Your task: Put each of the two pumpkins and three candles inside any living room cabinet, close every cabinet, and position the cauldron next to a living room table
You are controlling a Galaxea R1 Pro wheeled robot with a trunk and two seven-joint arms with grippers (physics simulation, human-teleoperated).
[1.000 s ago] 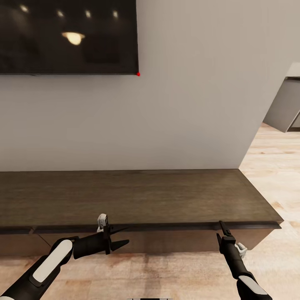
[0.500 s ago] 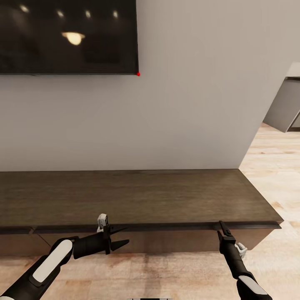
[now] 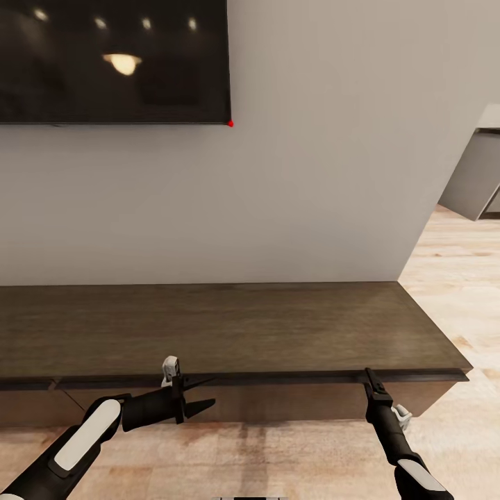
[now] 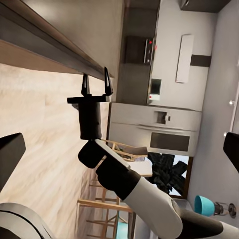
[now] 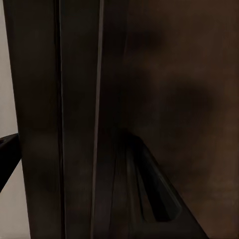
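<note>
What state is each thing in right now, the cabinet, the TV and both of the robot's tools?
Cabinet: fronts closed, top bare.
TV: screen dark, mirroring ceiling lights.
Left tool: open, empty, in front of the cabinet's front.
Right tool: at the cabinet's top front edge; open or shut cannot be told.

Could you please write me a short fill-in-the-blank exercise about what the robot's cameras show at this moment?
1. The right gripper reaches up to the front edge of the long dark ____ cabinet.
2. The left gripper points sideways toward the robot's ____ with its fingers apart.
3. On the wall above the cabinet hangs a dark ____.
4. The cabinet's top carries ____ pumpkins.

Missing words: brown; right; screen; no
</note>
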